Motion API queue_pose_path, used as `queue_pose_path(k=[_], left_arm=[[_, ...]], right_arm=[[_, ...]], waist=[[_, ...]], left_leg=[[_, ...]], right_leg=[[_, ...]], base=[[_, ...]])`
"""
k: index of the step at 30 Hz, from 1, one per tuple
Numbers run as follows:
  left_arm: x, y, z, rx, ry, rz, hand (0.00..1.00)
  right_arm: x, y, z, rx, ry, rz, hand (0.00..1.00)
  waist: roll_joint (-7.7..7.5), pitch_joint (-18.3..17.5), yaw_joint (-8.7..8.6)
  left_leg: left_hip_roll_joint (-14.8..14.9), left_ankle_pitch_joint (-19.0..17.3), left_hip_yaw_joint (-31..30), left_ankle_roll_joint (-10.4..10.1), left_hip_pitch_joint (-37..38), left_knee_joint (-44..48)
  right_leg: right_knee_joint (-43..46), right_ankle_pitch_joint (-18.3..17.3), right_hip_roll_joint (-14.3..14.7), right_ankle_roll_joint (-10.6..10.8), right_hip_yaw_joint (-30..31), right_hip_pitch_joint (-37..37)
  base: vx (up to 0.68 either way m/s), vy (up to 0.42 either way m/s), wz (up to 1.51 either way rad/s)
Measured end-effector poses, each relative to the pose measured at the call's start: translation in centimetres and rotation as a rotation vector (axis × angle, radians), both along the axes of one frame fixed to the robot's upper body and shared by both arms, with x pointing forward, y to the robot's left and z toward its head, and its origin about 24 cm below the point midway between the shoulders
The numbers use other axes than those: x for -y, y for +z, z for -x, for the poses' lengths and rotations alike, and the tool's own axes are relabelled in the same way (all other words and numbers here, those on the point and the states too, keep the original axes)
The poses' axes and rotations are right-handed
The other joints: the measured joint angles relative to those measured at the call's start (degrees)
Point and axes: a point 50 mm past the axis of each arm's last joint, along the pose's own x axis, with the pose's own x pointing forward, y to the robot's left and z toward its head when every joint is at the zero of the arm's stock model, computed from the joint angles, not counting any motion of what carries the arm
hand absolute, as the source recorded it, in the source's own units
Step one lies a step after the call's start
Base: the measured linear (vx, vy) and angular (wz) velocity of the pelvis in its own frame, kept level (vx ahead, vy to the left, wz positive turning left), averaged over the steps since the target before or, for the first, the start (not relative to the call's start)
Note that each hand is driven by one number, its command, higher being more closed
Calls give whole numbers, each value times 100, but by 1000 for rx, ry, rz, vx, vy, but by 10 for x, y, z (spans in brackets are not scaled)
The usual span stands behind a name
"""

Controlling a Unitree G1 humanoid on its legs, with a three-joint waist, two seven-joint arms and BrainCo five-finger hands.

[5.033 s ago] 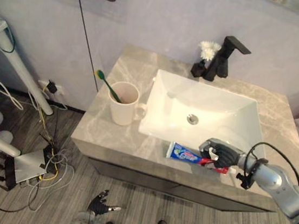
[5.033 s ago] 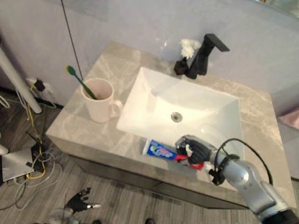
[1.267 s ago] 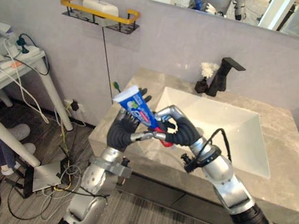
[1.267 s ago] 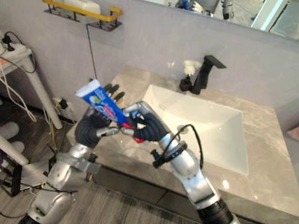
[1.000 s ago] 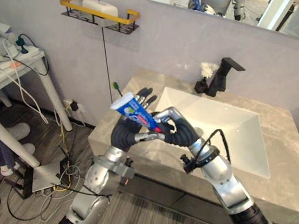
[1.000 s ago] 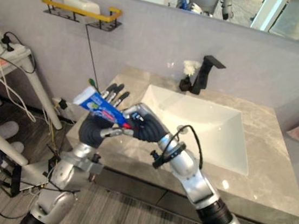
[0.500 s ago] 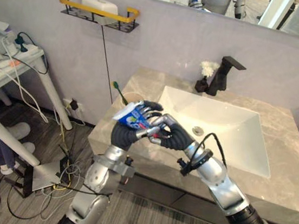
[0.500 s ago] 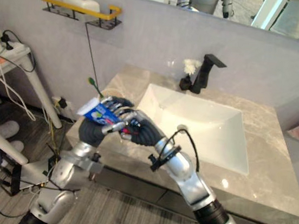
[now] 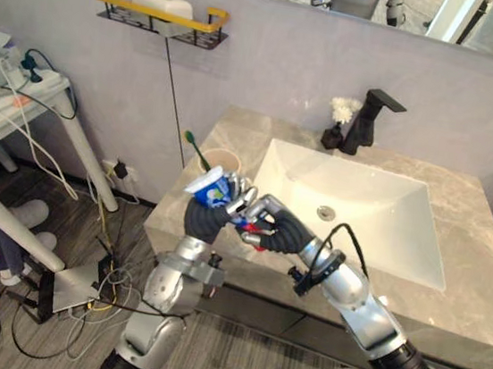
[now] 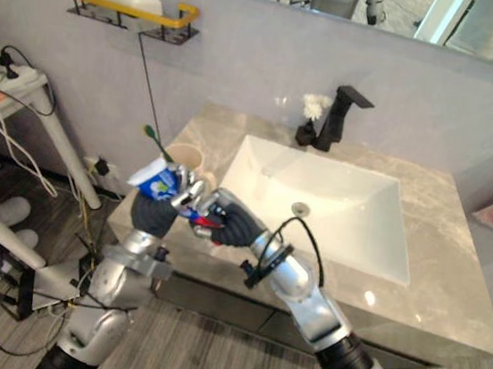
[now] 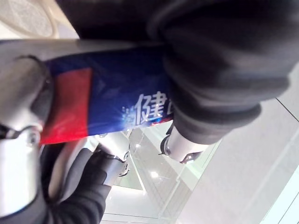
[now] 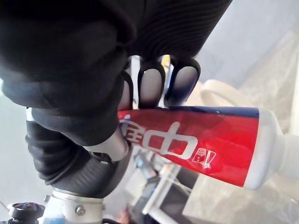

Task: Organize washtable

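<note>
Green toothbrush (image 9: 193, 147) in cream mug (image 9: 224, 157)

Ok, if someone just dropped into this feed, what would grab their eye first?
The blue and red toothpaste tube stands out, gripped by both the left hand and the right hand by the front left edge of the counter. Behind them a cup with a green toothbrush stands beside the white sink.

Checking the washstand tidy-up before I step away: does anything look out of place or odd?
Only the toothpaste tube: both the left hand and right hand grip it in the air over the front left corner of the counter, near the cup with the toothbrush. No spill or damage shows.
</note>
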Motion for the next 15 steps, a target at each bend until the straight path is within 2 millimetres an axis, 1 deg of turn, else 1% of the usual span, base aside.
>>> queue_pose_path(k=[8, 13, 15], left_arm=[[0, -1, -1, -7, 9, -1, 100], [-3, -1, -2, -15, 39, 0, 100], [-3, -1, -2, -15, 43, -2, 100]], right_arm=[[1, 1, -1, 5, -17, -13, 0], [5, 6, -4, 21, -56, -50, 0], [10, 9, -5, 33, -79, -64, 0]], waist=[[0, 0, -21], [0, 0, -126], [0, 0, -130]], left_leg=[[0, 0, 6, 0, 0, 0], [0, 0, 27, 0, 6, 0], [2, -1, 55, 0, 16, -1]], right_leg=[[-1, 0, 0, 0, 5, -3], [-1, 0, 0, 0, 24, -7], [-1, 1, 1, 0, 50, -12]], base=[[0, 0, 0], [0, 0, -1], [0, 0, -6]])
